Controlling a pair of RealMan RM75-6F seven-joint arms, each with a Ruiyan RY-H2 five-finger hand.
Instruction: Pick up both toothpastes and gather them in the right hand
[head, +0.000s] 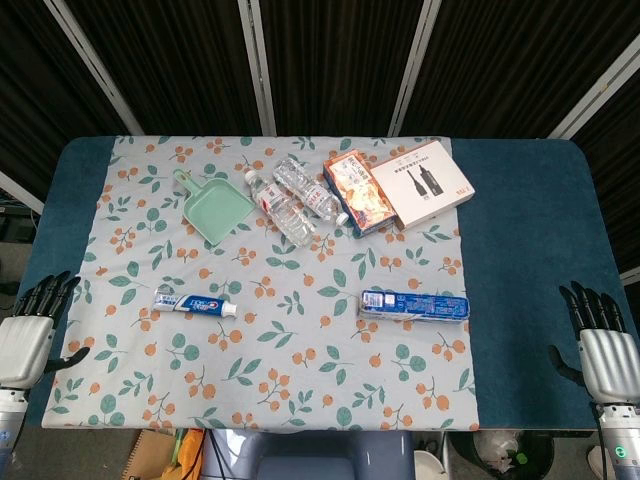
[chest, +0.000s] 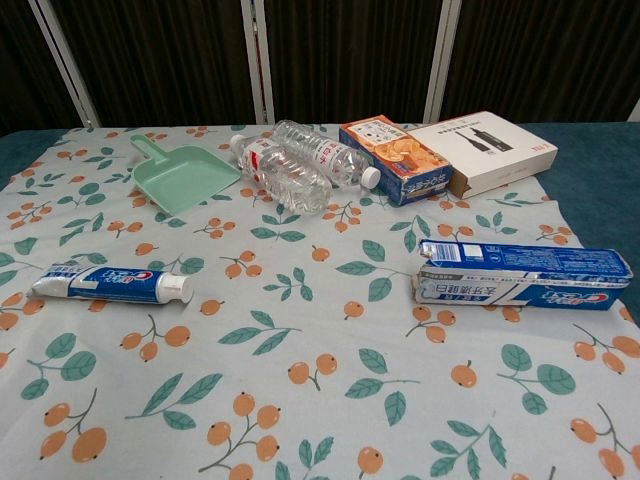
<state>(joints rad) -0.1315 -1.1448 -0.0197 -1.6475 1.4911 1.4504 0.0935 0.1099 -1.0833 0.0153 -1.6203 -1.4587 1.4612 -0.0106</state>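
while both hands wait at the table edges, nothing is lifted yet, so i list my worries by item.

left hand (head: 28, 335): empty, fingers spread, parked at the near left edge of the table (head: 520, 200); it shows only in the head view.
right hand (head: 604, 345): empty too, fingers apart, at the near right edge.
toothpaste tube (chest: 110, 284): lies flat on the floral cloth (chest: 300, 400), near left, cap pointing right. i judge it soft and low, so fingers could pinch cloth with it or squash it.
toothpaste box (chest: 520, 275): lies flat, near right, well apart from the tube. its light card could slide away if i push before closing.
handover: i expect the right hand must hold both; adding the second may loosen the first and drop it.
bottles (chest: 300, 160): far centre, with the green scoop (chest: 180, 178) and two far boxes (chest: 440, 155); well clear unless i overreach.
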